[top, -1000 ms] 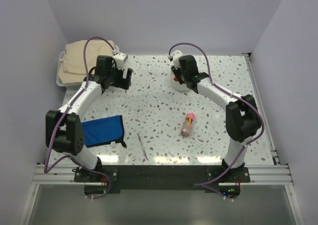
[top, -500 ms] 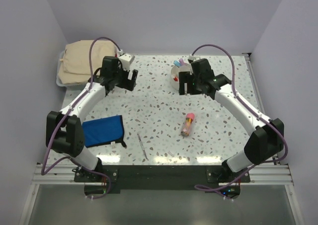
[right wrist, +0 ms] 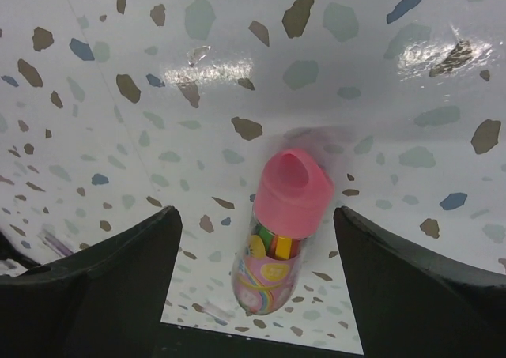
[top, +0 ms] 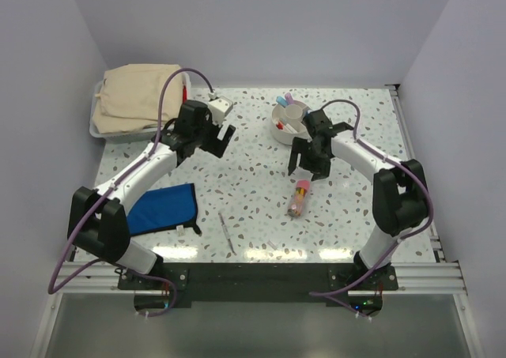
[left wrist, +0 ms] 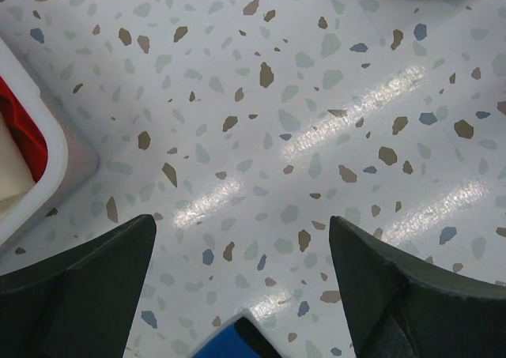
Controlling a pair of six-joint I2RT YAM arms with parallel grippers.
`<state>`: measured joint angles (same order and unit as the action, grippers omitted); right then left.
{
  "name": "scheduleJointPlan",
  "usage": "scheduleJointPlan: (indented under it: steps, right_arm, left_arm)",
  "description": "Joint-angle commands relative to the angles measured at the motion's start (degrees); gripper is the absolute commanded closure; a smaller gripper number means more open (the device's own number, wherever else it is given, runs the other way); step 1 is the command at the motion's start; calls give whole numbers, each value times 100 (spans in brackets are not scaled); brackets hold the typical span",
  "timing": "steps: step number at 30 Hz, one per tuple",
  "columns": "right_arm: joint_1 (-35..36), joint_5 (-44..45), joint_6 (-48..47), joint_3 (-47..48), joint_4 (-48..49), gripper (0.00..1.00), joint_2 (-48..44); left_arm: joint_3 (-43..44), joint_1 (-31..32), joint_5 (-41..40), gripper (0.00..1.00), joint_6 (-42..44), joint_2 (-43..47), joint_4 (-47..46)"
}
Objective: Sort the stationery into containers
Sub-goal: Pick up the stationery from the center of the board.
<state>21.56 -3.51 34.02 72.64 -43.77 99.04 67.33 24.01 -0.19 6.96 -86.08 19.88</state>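
A pink-capped tube point(top: 299, 198) full of coloured sticks lies on the speckled table right of centre. My right gripper point(top: 308, 167) hovers just over its cap end, open. In the right wrist view the tube point(right wrist: 288, 192) sits between the spread fingers of that gripper point(right wrist: 257, 216), untouched. A slim silver pen point(top: 227, 231) lies near the front edge. The round white cup point(top: 286, 125) at the back holds several pens and sticks. My left gripper point(top: 224, 133) hangs open over bare table, nothing between its fingers point(left wrist: 241, 239).
A white bin point(top: 99, 129) at the back left carries a folded beige cloth point(top: 138, 89); its corner point(left wrist: 47, 160) shows in the left wrist view. A flat blue pouch point(top: 162, 208) lies at the front left, its tip point(left wrist: 229, 342) below the left fingers.
The right gripper left the cup, swung forward and down over the pink tube and opened. The left gripper moved right, away from the bin, staying open.
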Motion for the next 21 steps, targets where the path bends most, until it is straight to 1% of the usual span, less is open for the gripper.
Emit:
scheduleJointPlan:
  steps: [1,4,5,8,15,16,21]
  right_arm:
    - [41,-273,184,-83,-97,19,62]
    - [32,-238,201,-197,-158,20,97]
    - [41,-229,210,-224,-158,21,115]
    - [41,-159,210,-312,-167,23,185]
    - [85,-54,61,-259,-220,33,440]
    - [94,-27,43,-233,-211,36,484]
    - [217,78,-9,-180,-176,42,712]
  left_arm:
    - [-88,-19,-218,4,148,250,-133]
    - [-115,-28,-262,4,156,250,-151]
    - [-115,-19,-271,4,165,250,-160]
    - [-115,-28,-289,3,139,224,-169]
    - [-185,-37,-298,3,86,215,-256]
    - [-203,-37,-298,3,69,224,-265]
    - [-238,-37,-280,2,86,224,-239]
